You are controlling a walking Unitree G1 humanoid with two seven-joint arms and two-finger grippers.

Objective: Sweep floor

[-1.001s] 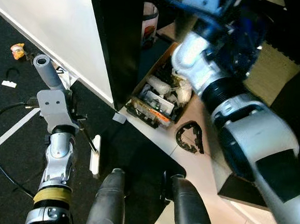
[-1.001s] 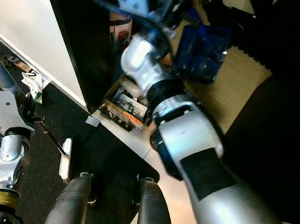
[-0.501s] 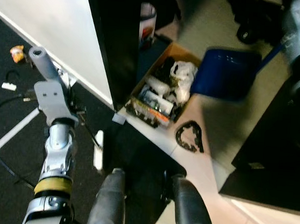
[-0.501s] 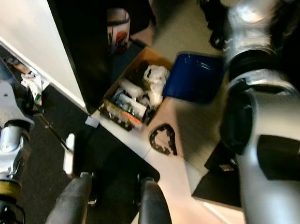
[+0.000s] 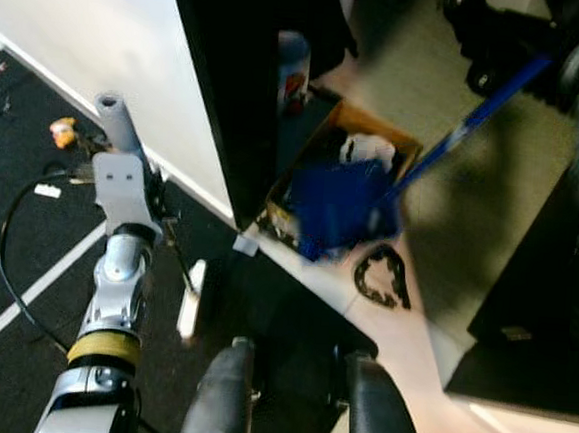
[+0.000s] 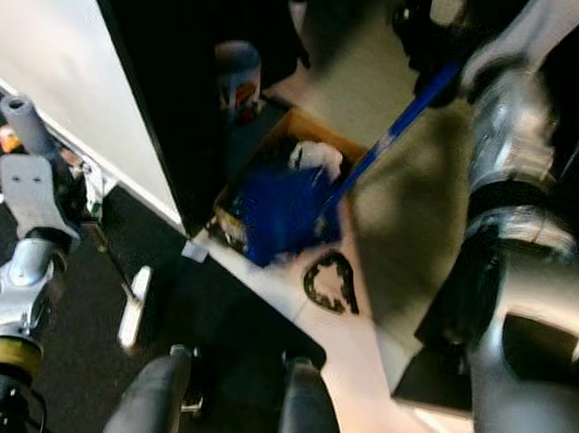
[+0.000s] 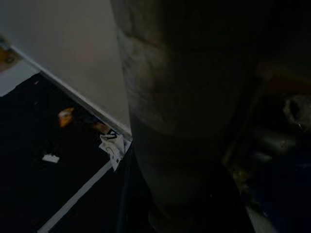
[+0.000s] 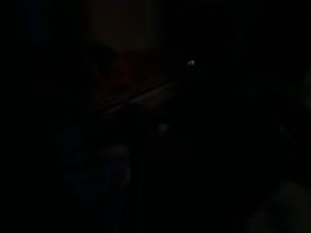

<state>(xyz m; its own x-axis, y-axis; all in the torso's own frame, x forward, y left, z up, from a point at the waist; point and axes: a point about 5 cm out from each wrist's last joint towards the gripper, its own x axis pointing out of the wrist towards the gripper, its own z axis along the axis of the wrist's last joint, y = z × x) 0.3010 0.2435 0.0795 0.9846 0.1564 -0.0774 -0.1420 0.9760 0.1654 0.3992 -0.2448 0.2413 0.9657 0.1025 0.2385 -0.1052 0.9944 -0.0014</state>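
- Sweeping the floor (image 5: pixel 439 228) is the task, and the tan floor beside the black mat (image 5: pixel 18 356) carries litter: a black curled scrap (image 5: pixel 383 279) near the mat's corner.
- Behind it, a cardboard box (image 6: pixel 275 140) full of rubbish stands against the dark cabinet (image 5: pixel 230 81).
- Over this box hangs the blue dustpan (image 5: pixel 335 205), blurred, on its long blue handle (image 6: pixel 402 120).
- I judge the pan could strike the box and tip it, because it hangs so close over it.
- The right arm (image 6: pixel 524 295) reaches up and forward to the handle's top; whether its jaws are closed I cannot tell.
- The left arm (image 5: pixel 113 293) stretches forward over the mat above a thin rod with a white head (image 5: pixel 192 299); its jaws I cannot tell either.
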